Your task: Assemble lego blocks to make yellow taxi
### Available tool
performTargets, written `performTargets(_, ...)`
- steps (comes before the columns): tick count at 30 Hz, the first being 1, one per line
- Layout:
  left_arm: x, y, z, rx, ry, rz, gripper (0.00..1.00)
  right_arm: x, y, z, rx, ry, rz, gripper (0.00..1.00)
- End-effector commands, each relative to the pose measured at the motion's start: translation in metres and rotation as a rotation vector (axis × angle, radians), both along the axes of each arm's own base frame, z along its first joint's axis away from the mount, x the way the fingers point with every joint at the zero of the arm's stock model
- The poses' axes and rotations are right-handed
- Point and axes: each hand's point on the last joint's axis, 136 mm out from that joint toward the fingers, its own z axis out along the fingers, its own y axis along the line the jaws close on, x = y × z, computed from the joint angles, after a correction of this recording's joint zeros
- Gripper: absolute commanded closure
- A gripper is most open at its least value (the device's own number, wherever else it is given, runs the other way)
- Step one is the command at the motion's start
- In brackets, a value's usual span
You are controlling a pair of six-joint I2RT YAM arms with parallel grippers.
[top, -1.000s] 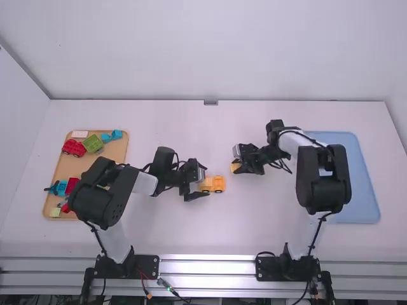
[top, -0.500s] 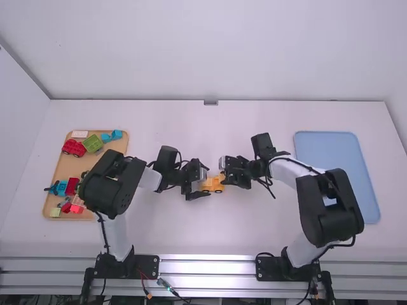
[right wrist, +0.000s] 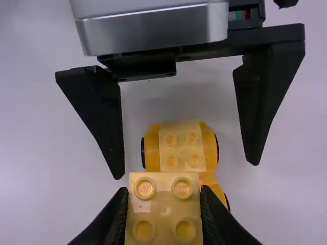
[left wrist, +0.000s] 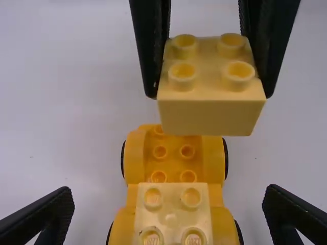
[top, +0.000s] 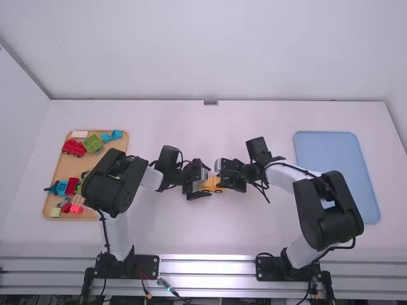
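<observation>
Pale-yellow plastic block with four studs [left wrist: 209, 116], clamped in the right end effector [top: 220, 176], hangs above a yellow wheeled plastic base [left wrist: 168, 158] on the white tabletop [top: 191, 232]. The left end effector's [top: 206, 181] fingers stand apart, either side of the base, touching neither flank.

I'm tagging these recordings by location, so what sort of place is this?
Probably a robotics lab workstation: two robot arms fixed at a white table, plain white walls, loose cables.

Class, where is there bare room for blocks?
Bare: the white table's near middle, between left arm and right arm; its strip along the back wall; blue tray's far half. Crowded: brown tray; around the yellow wheeled base.
</observation>
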Motion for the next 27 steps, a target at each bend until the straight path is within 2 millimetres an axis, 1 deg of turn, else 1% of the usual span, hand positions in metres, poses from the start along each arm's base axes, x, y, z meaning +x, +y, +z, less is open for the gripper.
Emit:
performTargets(1, -0.006, -0.004, -0.003, -0.018, 0.02, -0.03, 0.03, -0.005, -0.001, -0.005, 0.008, 0.037, -0.023, 0.84)
performTargets(5, -0.01, -0.007, -0.004, -0.011, 0.023, -0.039, 0.05, -0.007, 0.0, -0.009, 0.011, 0.028, -0.018, 0.84)
performTargets(14, -0.009, -0.005, -0.007, 0.002, 0.028, -0.028, 0.11, -0.007, -0.003, -0.01, 0.011, 0.033, -0.028, 0.85)
performTargets(17, -0.009, -0.004, 0.0, -0.039, 0.029, -0.045, 0.12, -0.007, -0.003, -0.01, 0.01, 0.034, -0.027, 0.85)
performTargets(21, -0.009, -0.001, 0.002, -0.055, 0.037, -0.046, 0.1, -0.008, -0.002, -0.01, 0.009, 0.036, -0.024, 0.85)
performTargets(22, -0.009, -0.001, 0.002, -0.057, 0.041, -0.046, 0.03, -0.008, -0.002, -0.01, 0.009, 0.035, -0.024, 0.85)
performTargets(23, -0.009, -0.001, 0.001, -0.058, 0.041, -0.047, 0.0, -0.007, -0.002, -0.01, 0.01, 0.035, -0.026, 0.85)
performTargets(26, -0.01, -0.001, -0.008, -0.054, 0.053, -0.045, 0.01, -0.007, -0.003, -0.011, 0.009, 0.036, -0.029, 0.85)
performTargets(27, -0.013, -0.003, -0.009, -0.065, 0.06, -0.061, 0.01, -0.007, -0.003, -0.01, 0.01, 0.036, -0.029, 0.85)
